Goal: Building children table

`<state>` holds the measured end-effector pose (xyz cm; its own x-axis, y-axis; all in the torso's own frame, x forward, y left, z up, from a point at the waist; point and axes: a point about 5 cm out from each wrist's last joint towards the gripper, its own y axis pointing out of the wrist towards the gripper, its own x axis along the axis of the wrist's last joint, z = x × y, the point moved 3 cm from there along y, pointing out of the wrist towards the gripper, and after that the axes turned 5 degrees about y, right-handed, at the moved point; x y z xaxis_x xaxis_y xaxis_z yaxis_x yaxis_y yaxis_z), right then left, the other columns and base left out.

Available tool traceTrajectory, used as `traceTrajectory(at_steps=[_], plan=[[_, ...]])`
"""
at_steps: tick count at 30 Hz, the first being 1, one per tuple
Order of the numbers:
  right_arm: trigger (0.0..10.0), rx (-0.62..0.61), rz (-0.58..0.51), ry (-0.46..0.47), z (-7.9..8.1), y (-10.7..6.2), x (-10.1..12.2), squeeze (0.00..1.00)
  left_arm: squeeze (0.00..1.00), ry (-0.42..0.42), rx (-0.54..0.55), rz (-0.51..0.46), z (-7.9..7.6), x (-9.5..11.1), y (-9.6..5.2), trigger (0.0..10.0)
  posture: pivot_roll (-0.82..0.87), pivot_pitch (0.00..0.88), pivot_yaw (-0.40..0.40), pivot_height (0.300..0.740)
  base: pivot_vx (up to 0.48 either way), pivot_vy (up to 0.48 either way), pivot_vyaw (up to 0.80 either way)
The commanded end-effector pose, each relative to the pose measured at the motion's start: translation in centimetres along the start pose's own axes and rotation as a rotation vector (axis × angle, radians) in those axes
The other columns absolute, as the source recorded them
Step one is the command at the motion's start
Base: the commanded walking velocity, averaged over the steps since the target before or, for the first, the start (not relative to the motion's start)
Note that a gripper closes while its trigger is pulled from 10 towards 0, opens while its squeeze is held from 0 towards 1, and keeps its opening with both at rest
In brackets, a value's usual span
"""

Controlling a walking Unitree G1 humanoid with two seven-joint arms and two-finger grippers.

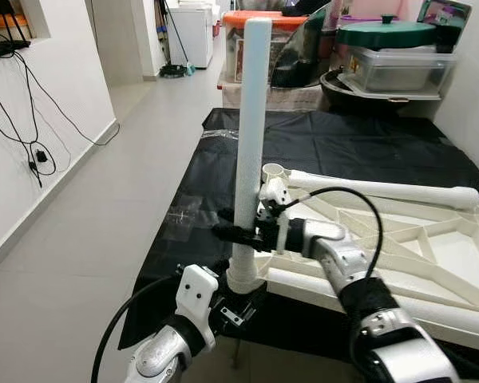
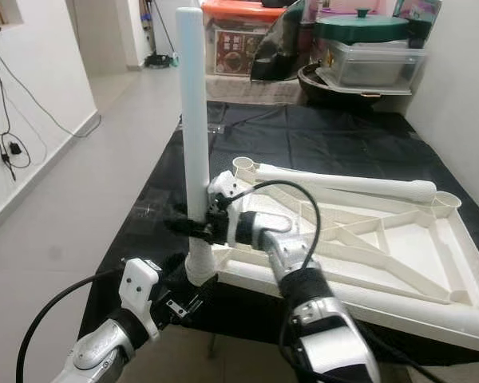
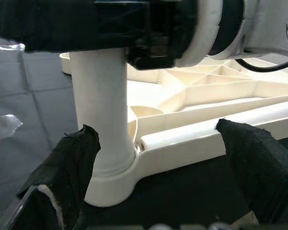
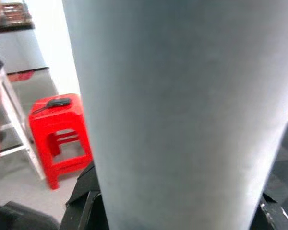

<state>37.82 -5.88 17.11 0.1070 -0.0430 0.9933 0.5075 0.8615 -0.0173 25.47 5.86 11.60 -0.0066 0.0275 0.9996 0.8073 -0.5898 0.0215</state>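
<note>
step: seating upright leg (image 1: 251,120) into tabletop (image 1: 431,247) corner socket. right hand (image 1: 243,231) clenched on leg; left hand (image 3: 158,167) released at base. next: press down, straight.

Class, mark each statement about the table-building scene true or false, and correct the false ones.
1. One white leg stands upright in a corner socket of the tabletop. True.
2. The right gripper holds that upright leg. True.
3. The tabletop lies on a red sheet. False: the sheet is black.
4. The left gripper is shut on the leg. False: its jaws are open near the leg's base.
5. A second leg lies on the tabletop. True.
</note>
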Motion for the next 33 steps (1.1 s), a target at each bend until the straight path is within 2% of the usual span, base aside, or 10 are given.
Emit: traceTrajectory(at_steps=[1, 4, 5, 8, 13, 21, 22, 27, 28, 33], plan=[[0.0, -0.285, -0.026, 0.03, -2.9, -0.9, 0.0, 0.0, 0.0, -0.001, -0.003, 0.006, -0.1, -0.1, -0.1, 10.0, 0.08, 0.002, -0.033, 0.74, 0.0, 0.0, 0.0], [0.0, -0.784, -0.087, 0.094, -6.7, -3.6, -0.3, 0.0, 0.0, -0.002, -0.004, 0.007, -0.1, -0.1, -0.2, 10.0, 0.07, 0.0, -0.027, 0.74, 0.0, 0.0, 0.0], [0.0, -0.784, -0.087, 0.094, -6.7, -3.6, -0.3, 0.0, 0.0, -0.002, -0.004, 0.007, -0.1, -0.1, -0.2, 10.0, 0.07, 0.0, -0.027, 0.74, 0.0, 0.0, 0.0], [0.0, -1.226, -0.125, 0.116, -7.6, -7.7, -1.4, 0.0, 0.0, -0.004, -0.009, 0.01, -0.1, -0.2, -0.2, 10.0, 0.07, 0.0, -0.026, 0.74, 0.0, 0.0, 0.0], [0.0, -1.492, -0.168, 0.186, -5.9, -9.2, -2.3, 0.0, 0.0, -0.002, -0.011, 0.011, -0.1, -0.3, -0.1, 10.0, 0.07, 0.0, -0.031, 0.74, 0.0, 0.0, 0.0], [0.0, -1.525, -0.106, 0.249, -4.8, -7.6, -3.6, 0.0, 0.0, 0.0, -0.01, 0.01, -0.2, -0.3, -0.1, 10.0, 0.07, 0.0, -0.033, 0.74, 0.0, 0.0, 0.0], [10.0, -1.436, -0.148, 0.262, -4.6, -6.5, -3.3, 1.0, 0.0, -0.001, -0.01, 0.011, -0.2, -0.3, -0.1, 10.0, 0.07, 0.0, -0.034, 0.74, 0.0, 0.0, 0.0], [10.0, -1.258, -0.261, 0.201, -4.3, -5.2, -1.2, 0.99, 0.0, -0.004, -0.012, 0.012, -0.2, -0.4, -0.2, 10.0, 0.07, 0.0, -0.032, 0.74, 0.0, 0.0, 0.0], [10.0, -1.153, -0.283, 0.199, -4.5, -4.7, -0.7, 0.0, 0.0, -0.004, -0.012, 0.011, -0.2, -0.4, -0.2, 10.0, 0.07, 0.0, -0.033, 0.74, 0.0, 0.0, 0.0], [10.0, -0.745, -0.249, 0.158, -3.9, -3.0, -0.3, 0.0, 0.0, -0.005, -0.011, 0.011, -0.1, -0.3, 0.0, 10.0, 0.06, 0.0, -0.027, 0.74, 0.0, 0.0, 0.0]])
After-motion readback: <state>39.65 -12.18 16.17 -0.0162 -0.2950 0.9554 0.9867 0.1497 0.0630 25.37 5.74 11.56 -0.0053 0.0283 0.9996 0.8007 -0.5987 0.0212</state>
